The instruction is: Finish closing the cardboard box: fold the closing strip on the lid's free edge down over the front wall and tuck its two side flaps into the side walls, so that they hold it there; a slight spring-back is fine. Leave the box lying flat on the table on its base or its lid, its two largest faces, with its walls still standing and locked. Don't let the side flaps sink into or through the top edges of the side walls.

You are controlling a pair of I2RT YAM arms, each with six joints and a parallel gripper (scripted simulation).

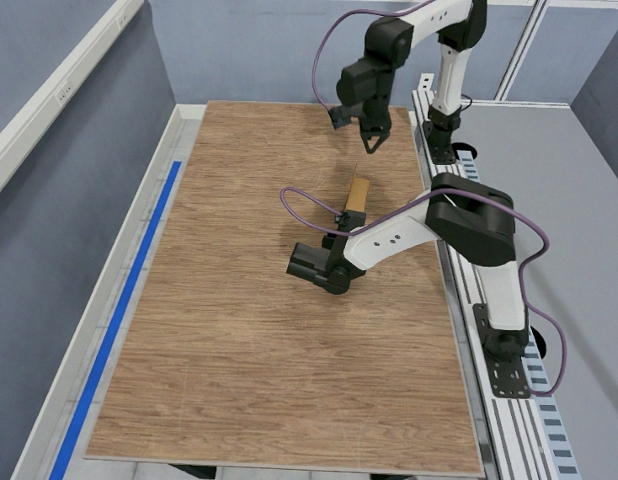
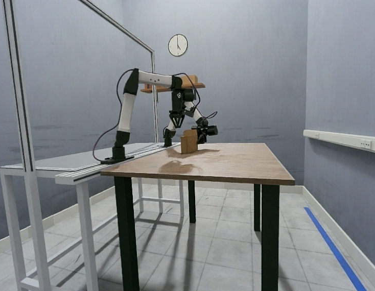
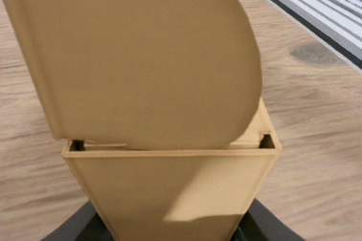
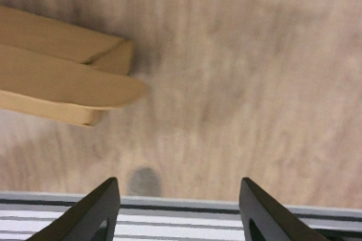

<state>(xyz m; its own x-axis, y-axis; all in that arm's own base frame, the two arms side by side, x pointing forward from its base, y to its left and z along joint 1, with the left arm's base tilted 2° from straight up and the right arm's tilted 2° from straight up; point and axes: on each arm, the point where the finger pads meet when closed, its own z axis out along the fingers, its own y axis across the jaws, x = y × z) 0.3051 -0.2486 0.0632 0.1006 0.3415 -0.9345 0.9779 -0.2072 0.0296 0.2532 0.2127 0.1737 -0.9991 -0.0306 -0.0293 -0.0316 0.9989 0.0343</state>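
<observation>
The cardboard box stands on a narrow side on the table. A broad round-edged side flap sticks up and out of it. In the left wrist view the flap's lower edge lies across the box's rim, with dark gaps at both corners. The closing strip's exact position is unclear. My left gripper is shut on the box, one finger on each side of it. My right gripper is open and empty, above and beyond the box.
The wooden table bears the box. The metal rail with both arm bases runs along one table edge. The left arm's links hang over the table in the top view and hide part of the box.
</observation>
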